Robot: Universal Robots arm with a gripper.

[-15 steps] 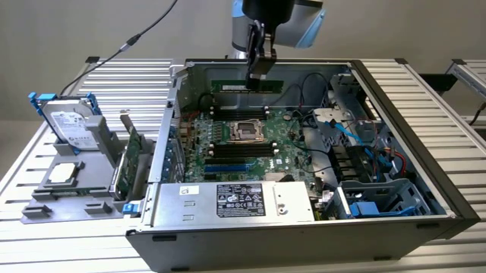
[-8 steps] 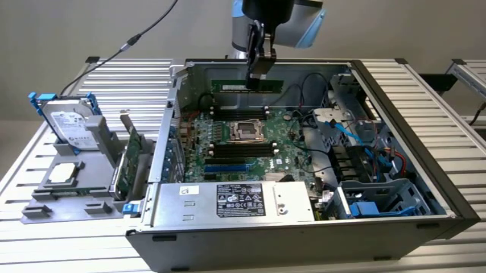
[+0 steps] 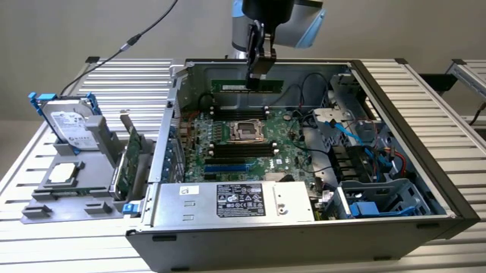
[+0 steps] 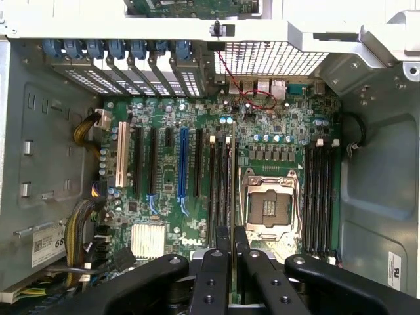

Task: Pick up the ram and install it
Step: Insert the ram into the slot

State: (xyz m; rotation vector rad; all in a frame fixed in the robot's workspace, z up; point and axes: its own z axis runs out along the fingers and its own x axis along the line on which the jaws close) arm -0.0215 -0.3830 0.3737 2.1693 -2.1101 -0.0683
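Observation:
The ram (image 3: 227,86) is a long, narrow green stick held level above the motherboard (image 3: 292,142), near the far wall of the open computer case (image 3: 425,170). My gripper (image 3: 256,79) is shut on its middle from above. In the wrist view the ram (image 4: 233,170) is seen edge-on as a thin strip between my black fingertips (image 4: 223,239). It runs in line with the black memory slots (image 4: 220,177) beside the CPU socket (image 4: 269,207). In the exterior view the memory slots (image 3: 241,108) lie just below the ram, which hangs apart from them.
A grey stand at the exterior view's left holds a silver hard drive with blue rails (image 3: 72,125) and a wide green expansion card (image 3: 131,156). Inside the case are the power supply (image 3: 235,199), a second bank of slots (image 3: 243,149) and blue cables (image 3: 345,133) by the drive cage.

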